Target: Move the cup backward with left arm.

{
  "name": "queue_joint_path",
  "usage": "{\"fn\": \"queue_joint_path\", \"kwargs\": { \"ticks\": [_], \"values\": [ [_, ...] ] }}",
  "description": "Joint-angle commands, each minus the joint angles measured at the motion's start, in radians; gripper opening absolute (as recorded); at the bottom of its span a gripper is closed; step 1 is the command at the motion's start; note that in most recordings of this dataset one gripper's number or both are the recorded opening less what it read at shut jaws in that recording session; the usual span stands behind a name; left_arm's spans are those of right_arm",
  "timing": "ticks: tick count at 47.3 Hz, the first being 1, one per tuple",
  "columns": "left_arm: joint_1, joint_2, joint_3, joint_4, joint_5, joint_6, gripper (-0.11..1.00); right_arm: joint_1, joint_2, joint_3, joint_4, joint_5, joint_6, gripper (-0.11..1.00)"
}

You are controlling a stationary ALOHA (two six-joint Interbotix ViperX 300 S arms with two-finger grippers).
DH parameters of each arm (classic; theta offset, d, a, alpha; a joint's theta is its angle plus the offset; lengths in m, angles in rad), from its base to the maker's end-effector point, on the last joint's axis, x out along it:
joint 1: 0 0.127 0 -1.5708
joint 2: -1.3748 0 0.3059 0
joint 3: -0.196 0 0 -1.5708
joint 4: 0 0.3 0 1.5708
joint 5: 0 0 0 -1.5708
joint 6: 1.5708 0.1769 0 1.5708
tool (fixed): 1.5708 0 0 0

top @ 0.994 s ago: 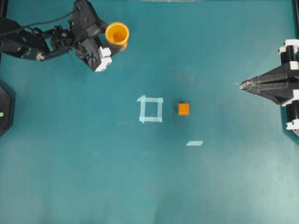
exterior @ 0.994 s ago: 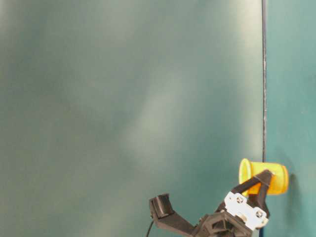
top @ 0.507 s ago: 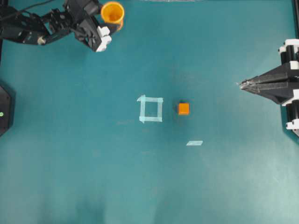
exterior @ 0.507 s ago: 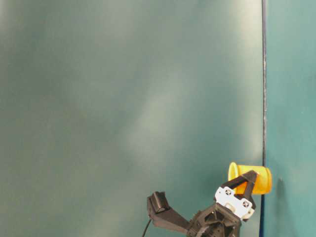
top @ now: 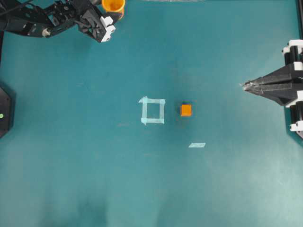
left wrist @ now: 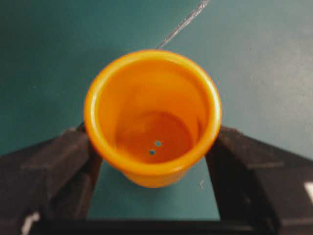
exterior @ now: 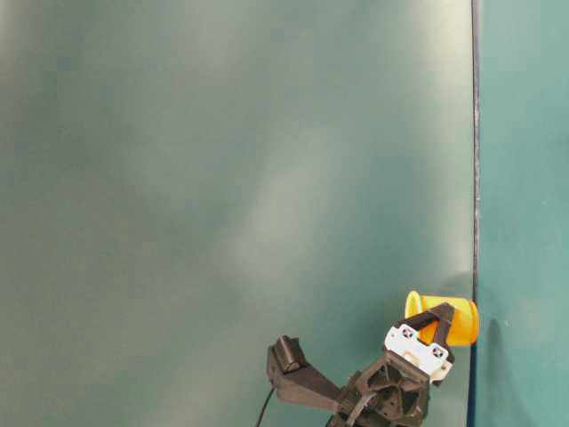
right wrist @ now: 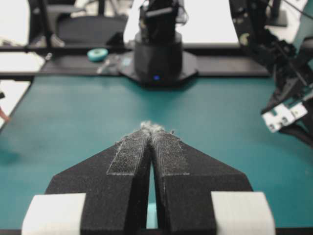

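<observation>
The orange-yellow cup is at the table's far edge on the left, partly cut off by the top of the overhead view. My left gripper is shut on it, one black finger pressing each side below the rim. The table-level view shows the cup between those fingers at the table's edge line. I cannot tell whether it rests on the surface. My right gripper is shut at the right side, far from the cup, with nothing in it.
A small orange cube sits mid-table, just right of a pale tape square. A short tape strip lies nearer the front. A black arm base stands across the table from the right gripper.
The left arm has carried the cup toward the far edge of the table, up in the overhead view, still gripped. The right arm and the cube have not moved.
</observation>
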Motion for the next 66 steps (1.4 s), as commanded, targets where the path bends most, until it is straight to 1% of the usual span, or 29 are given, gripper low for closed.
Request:
{"fn": "queue_joint_path", "kwargs": {
  "ticks": [1, 51, 66],
  "values": [
    [0.005, -0.015, -0.017, 0.002, -0.002, -0.002, 0.64, 0.0, 0.003, -0.034, 0.002, -0.005, 0.0, 0.0],
    [0.011, -0.014, -0.012, 0.002, 0.005, -0.003, 0.64, 0.0, 0.003, -0.034, 0.002, -0.005, 0.0, 0.0],
    [0.035, -0.014, -0.012, 0.002, 0.005, -0.017, 0.65, 0.0, 0.003, -0.034, 0.002, -0.005, 0.0, 0.0]
  ]
}}
